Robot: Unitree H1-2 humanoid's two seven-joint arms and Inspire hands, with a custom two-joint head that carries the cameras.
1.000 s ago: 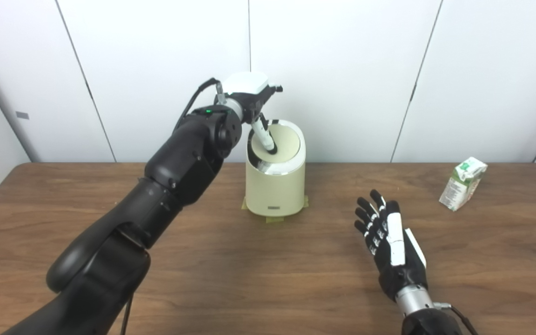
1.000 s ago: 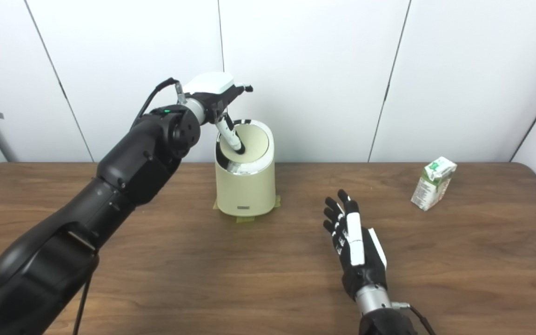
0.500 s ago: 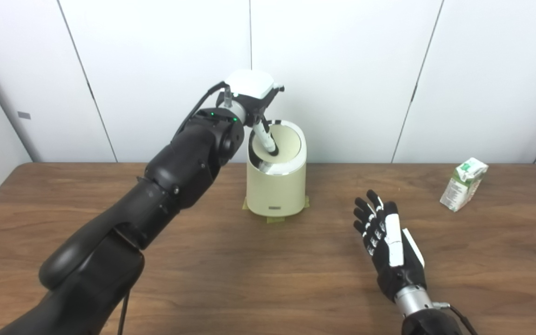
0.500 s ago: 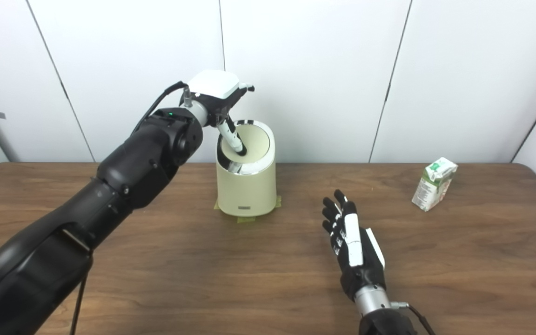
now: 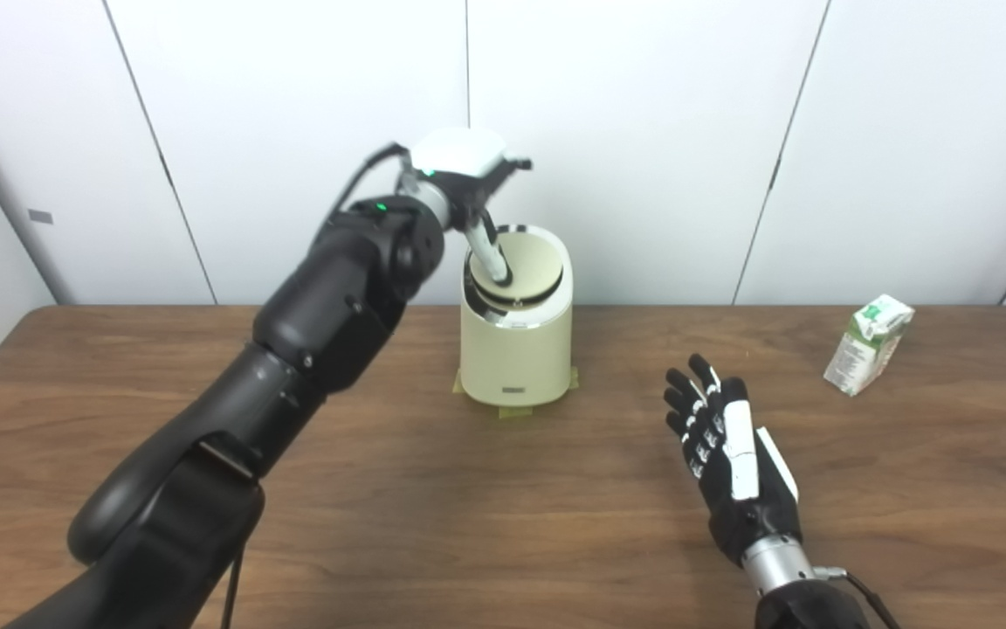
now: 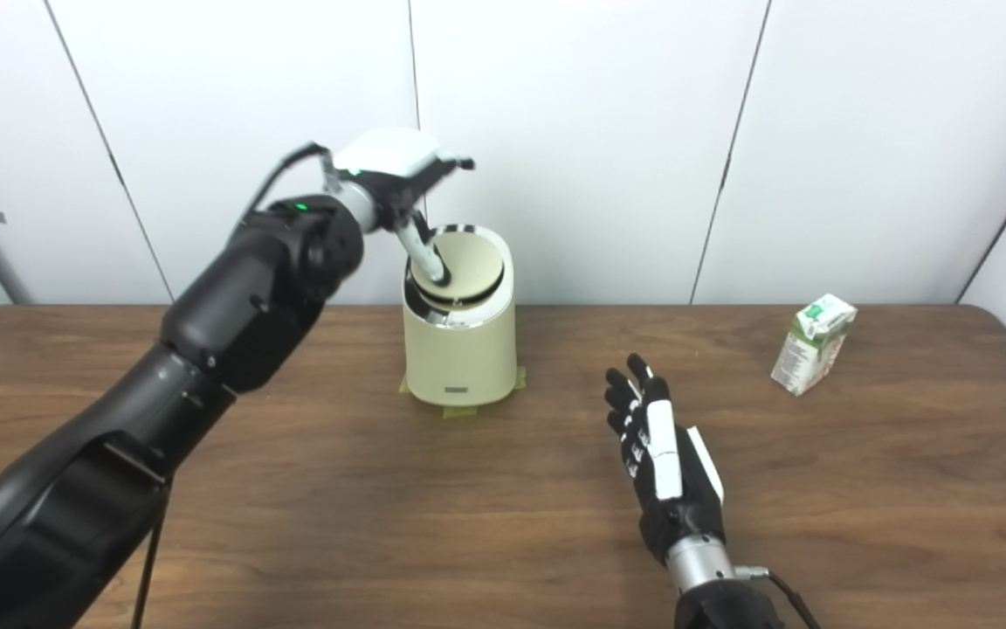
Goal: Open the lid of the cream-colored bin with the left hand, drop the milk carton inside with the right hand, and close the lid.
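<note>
Pressing my left hand (image 5: 468, 179) down on the round lid (image 5: 522, 266) of the cream-colored plastic bin (image 5: 516, 349), one finger extended, I judge opening underway; my right hand (image 5: 734, 463) waits open-fingered, needing to reach the far-right green-and-white milk carton (image 5: 868, 343).

— From where is the scene viewed?
— Both views are taken from head height, angled down across the table (image 5: 433, 524) toward the white wall (image 5: 643, 131); the arms are seen entering from the bottom edge.
— How are the two told apart?
— The right eye view is set slightly to the right, so the bin (image 6: 459, 349) is shown further left there than in the left eye view.
— What is shared?
— Nearly everything, bin to carton (image 5: 868, 344).
</note>
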